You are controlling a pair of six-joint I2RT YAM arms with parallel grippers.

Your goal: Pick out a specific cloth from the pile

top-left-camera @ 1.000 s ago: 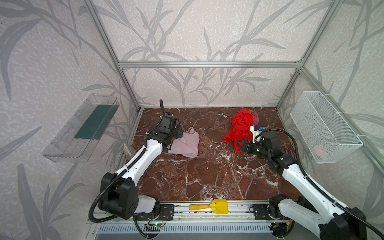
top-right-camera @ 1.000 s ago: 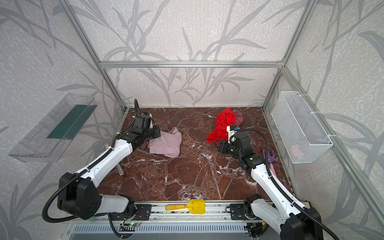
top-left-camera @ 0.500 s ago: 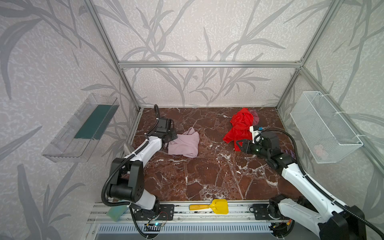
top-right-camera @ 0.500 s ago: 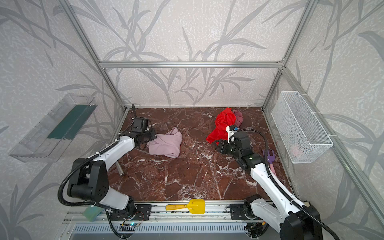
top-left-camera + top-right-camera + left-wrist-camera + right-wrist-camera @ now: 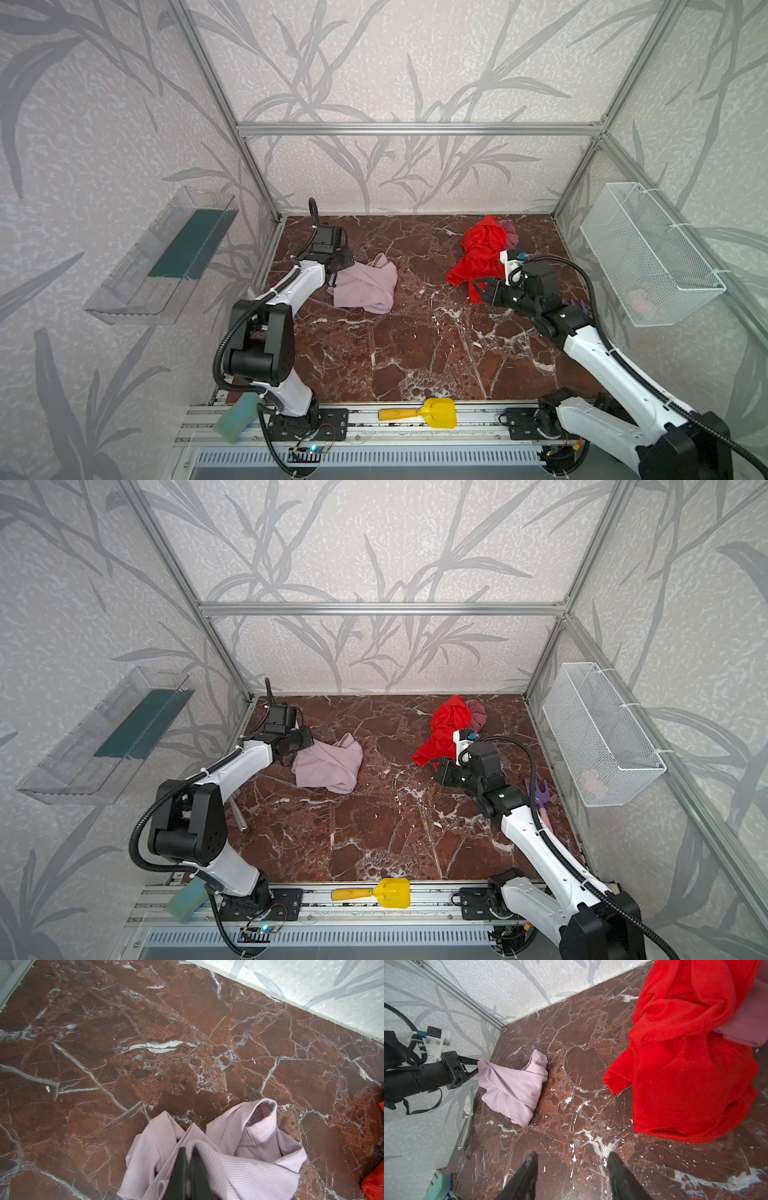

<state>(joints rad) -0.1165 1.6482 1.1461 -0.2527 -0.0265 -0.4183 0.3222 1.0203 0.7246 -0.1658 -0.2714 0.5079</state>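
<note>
The cloth [image 5: 365, 284] lies crumpled on the table [image 5: 415, 353] near its left edge, towards the far left corner. It is well apart from the pile [image 5: 490, 245], which sits by the far right corner. Only the red cloth [image 5: 440, 733] and the mauve cloth [image 5: 477, 712] make up the pile; the mauve one is tucked behind and partly under the red.

The left claw [image 5: 188, 1150] is pinched tight on a fold at the cloth's left side. The left wrist view shows its two dark tips pressed together with lilac fabric bunched around them. The right wrist view shows the cloth drawn up to a small peak at the tips while most of it rests on the marble.

The right claw [image 5: 572, 1157] stands partly spread and holds nothing. It is high over the marble, towards the near hem of the red cloth, and it does not touch that hem.

By my reading, the picking-out itself is nearly finished: the right piece is chosen, gripped and separated. What remains is to lift it clear or set it down and let go. The grip is on a thin edge only, so a lift will let the rest hang and swing. A metal rod [image 5: 467, 1122] lies along the left edge close by, and a trailing hem could snag it. The right claw need not touch the pile.
</note>
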